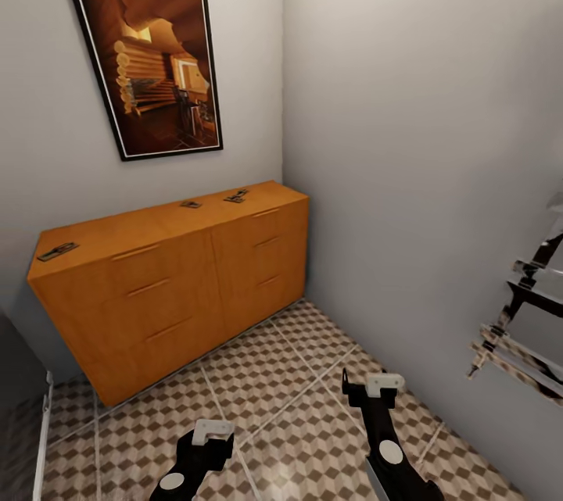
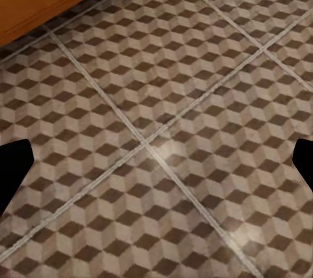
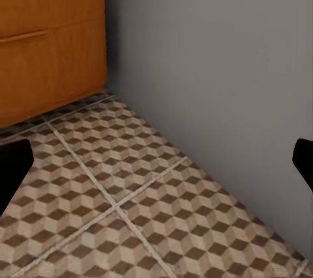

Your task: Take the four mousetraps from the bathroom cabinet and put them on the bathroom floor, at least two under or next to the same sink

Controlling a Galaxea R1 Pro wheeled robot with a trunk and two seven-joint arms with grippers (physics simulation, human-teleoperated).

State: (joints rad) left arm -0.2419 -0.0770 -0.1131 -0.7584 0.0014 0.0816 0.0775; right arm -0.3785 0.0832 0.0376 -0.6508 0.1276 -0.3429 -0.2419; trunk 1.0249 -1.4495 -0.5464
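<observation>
The mousetraps sit on top of the cabinet [image 1: 180,282], in the middle left of the head view. One mousetrap [image 1: 58,252] lies at the far left corner of the top, close to the edge. A second mousetrap [image 1: 191,205] lies near the back edge, and a third [image 1: 236,195] lies a little to its right, also by the wall. They are tiny and dark from here, so their wire parts are hard to make out. The third one may be two traps close together; I cannot tell.

A big dark picture [image 1: 148,59] hangs on the wall above the cabinet. A shiny metal rack [image 1: 524,313] is cut off by the right edge of the frame.

The bathroom floor [image 1: 297,399] with its cube tiles stretches open between the cabinet front and the grey wall on the right. The cabinet's right end touches that wall.

The left gripper [image 1: 205,445] shows at the bottom, and the right gripper [image 1: 374,395] is to its right, both over bare tiles and well apart from the cabinet. In the left wrist view the fingers [image 2: 14,167] show as dark bits at the two sides, wide apart, with nothing between them. The right wrist view shows the fingertips [image 3: 13,167] wide apart the same way, above tiles beside the wall.
</observation>
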